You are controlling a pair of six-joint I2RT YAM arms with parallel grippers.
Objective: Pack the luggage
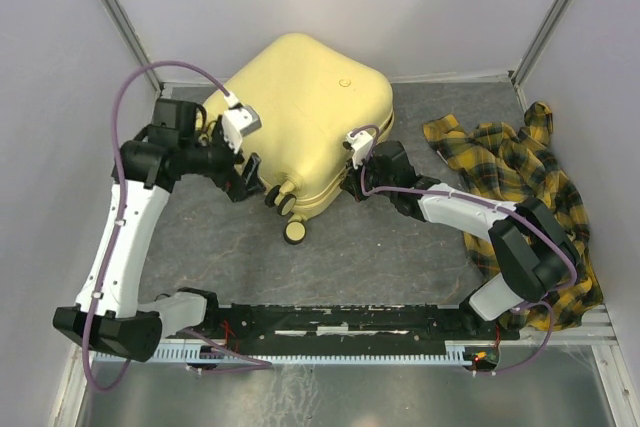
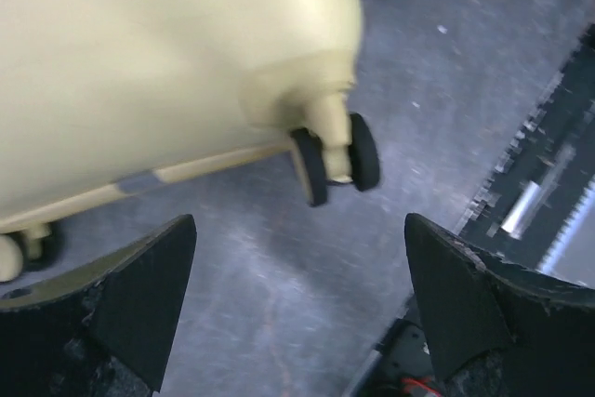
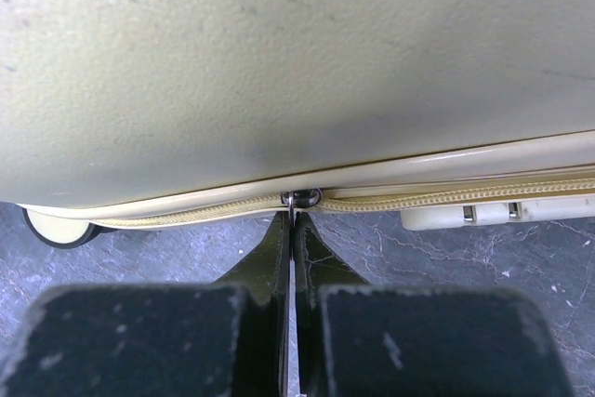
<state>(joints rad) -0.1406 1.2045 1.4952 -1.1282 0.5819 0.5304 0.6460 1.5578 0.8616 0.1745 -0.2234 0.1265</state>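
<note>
Luggage [image 1: 305,117]: closed pale yellow hard-shell suitcase, by far edge of grey surface [image 1: 400,247]
Left fingers [image 2: 139,295]: wide apart beside black wheels [image 2: 364,151]
Right fingers [image 3: 274,248]: pressed together at metal zipper slider [image 3: 299,198]

Grey table [image 1: 400,257] w/ luggage [image 1: 310,117], plaid shirt [image 1: 520,167]

The luggage [image 1: 305,112] is pale yellow all over, its zip tape [image 3: 446,198] matching (the wheels [image 2: 335,157] are black-tyred on cream hubs). Along the right edge of the bench [image 1: 380,257] lies a plaid shirt [image 1: 520,177], mustard yellow crossed with black. The bench is mottled grey with faint paler veins.
</note>
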